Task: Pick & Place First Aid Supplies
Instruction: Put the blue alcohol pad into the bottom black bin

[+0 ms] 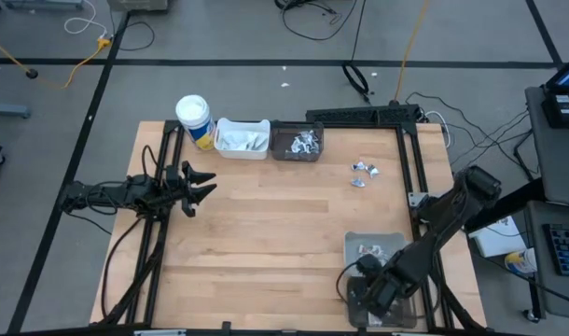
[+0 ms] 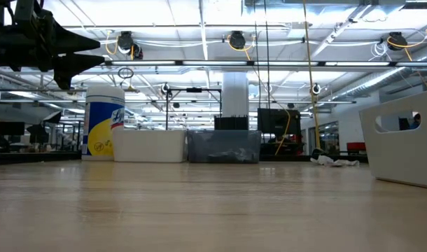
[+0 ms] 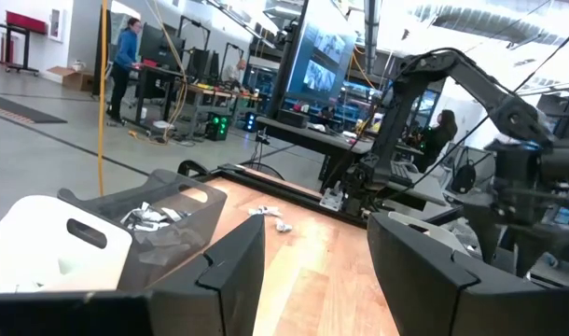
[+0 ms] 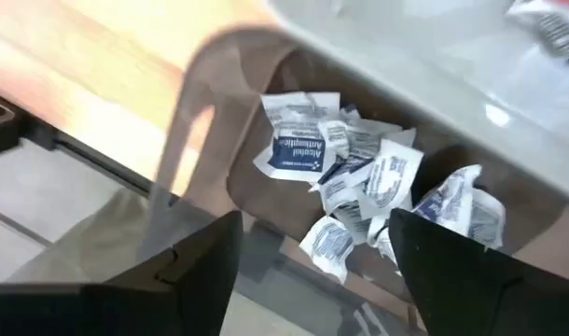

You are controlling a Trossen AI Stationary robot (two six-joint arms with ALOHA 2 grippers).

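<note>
Right gripper (image 1: 376, 295), fingers spread apart and holding nothing, hangs over a dark translucent bin (image 1: 357, 297) at the table's near right corner. In the right wrist view a heap of printed white packets (image 4: 359, 182) lies on that bin's floor (one reads "Alcohol Antiseptic"). A grey bin (image 1: 396, 245) with a few more packets (image 1: 370, 249) adjoins it. Left gripper (image 1: 199, 187) waits above the table's left side, fingers parted and empty. Along the far edge stand a yellow-banded canister (image 1: 195, 120), a white bin (image 1: 240, 138) and a dark bin (image 1: 298, 142) of packets; loose packets (image 1: 364, 172) lie on the wooden table (image 1: 266, 233) to the right of them.
</note>
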